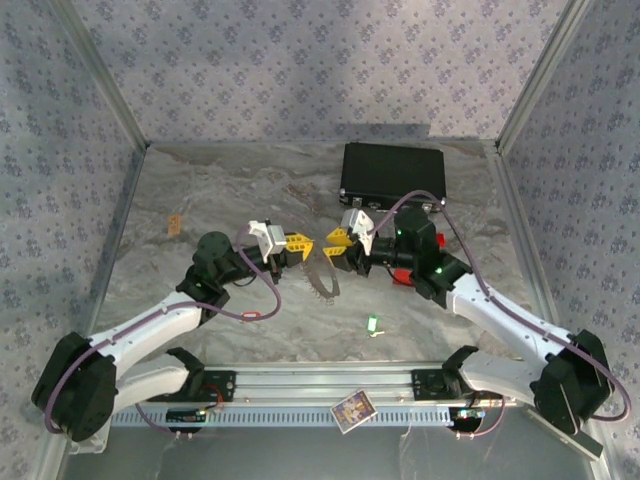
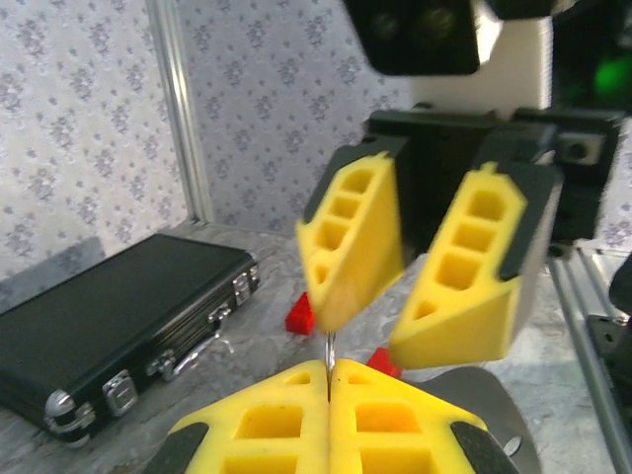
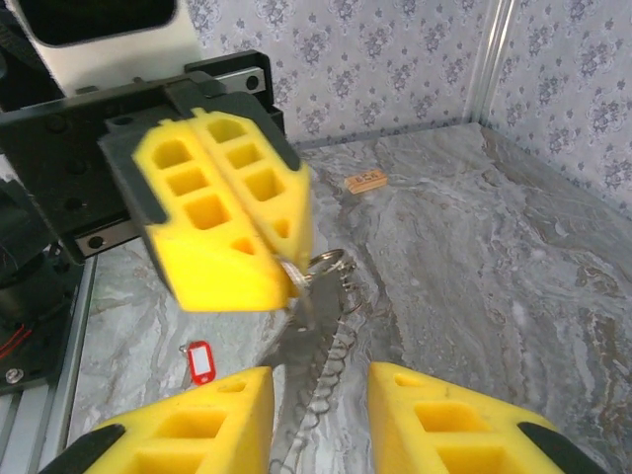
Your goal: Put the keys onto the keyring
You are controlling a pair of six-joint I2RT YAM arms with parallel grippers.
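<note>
Closest to the right wrist camera, the right gripper (image 3: 321, 383) had its two yellow fingers set apart, holding nothing. Just beyond it, the left gripper (image 3: 289, 281) faced it with its fingers pressed together, pinching the keyring (image 3: 331, 265) at its top. A small metal ring stuck out beside the fingertips, and a pale beaded chain hung from it toward the marbled table (image 3: 474, 247). That same view showed a red key (image 3: 200, 360) with a plastic tag lying flat on the table near the metal rail, apart from both grippers, and a small tan tag (image 3: 365, 182) farther off. From the left wrist camera, the keyring appeared as a thin sliver of metal at the seam of the closed fingers, with the right gripper's parted fingers tilted above it and a black case (image 2: 118, 316) with metal latches lying off to the left. From overhead, the two grippers pointed at each other near the table's middle, tips close together. The silvery loop trailed from them toward the near edge, and a green key (image 1: 372, 323) lay by itself nearer the arm bases, well apart from the loop.
</note>
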